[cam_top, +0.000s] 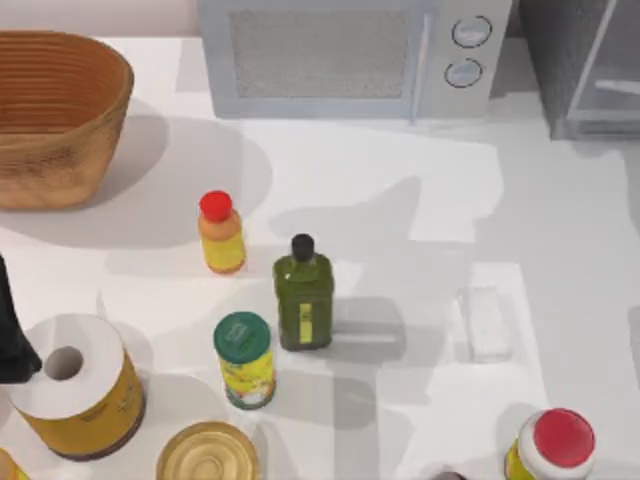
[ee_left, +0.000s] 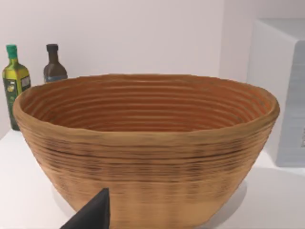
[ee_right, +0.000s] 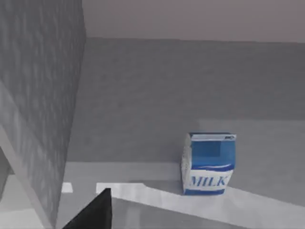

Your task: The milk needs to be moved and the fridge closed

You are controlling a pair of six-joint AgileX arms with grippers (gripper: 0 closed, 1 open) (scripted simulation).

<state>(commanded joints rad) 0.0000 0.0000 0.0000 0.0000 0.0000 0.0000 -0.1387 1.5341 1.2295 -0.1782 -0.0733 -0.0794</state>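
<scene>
The milk [ee_right: 208, 163], a small carton with a blue top and "MILK" on its white front, stands upright on a grey floor with grey walls [ee_right: 38, 95] around it, apparently inside the fridge. The fridge [cam_top: 560, 60] is a grey cabinet at the table's far right corner, partly in view, with its pale-framed glassy door [cam_top: 605, 55] standing out from the cabinet. A dark part of my right gripper [ee_right: 93, 210] shows near the camera, well short of the milk and touching nothing. My left arm [cam_top: 12, 330] sits at the left edge, its gripper [ee_left: 93, 212] facing the basket.
A woven basket [cam_top: 50, 120] stands at the far left and a white microwave [cam_top: 350, 60] at the back. In the middle stand an orange bottle [cam_top: 221, 235], a green bottle [cam_top: 304, 295] and a green-lidded can [cam_top: 244, 360]. A paper roll [cam_top: 75, 385], a tin [cam_top: 207, 455] and a red-capped jar [cam_top: 555, 445] line the front.
</scene>
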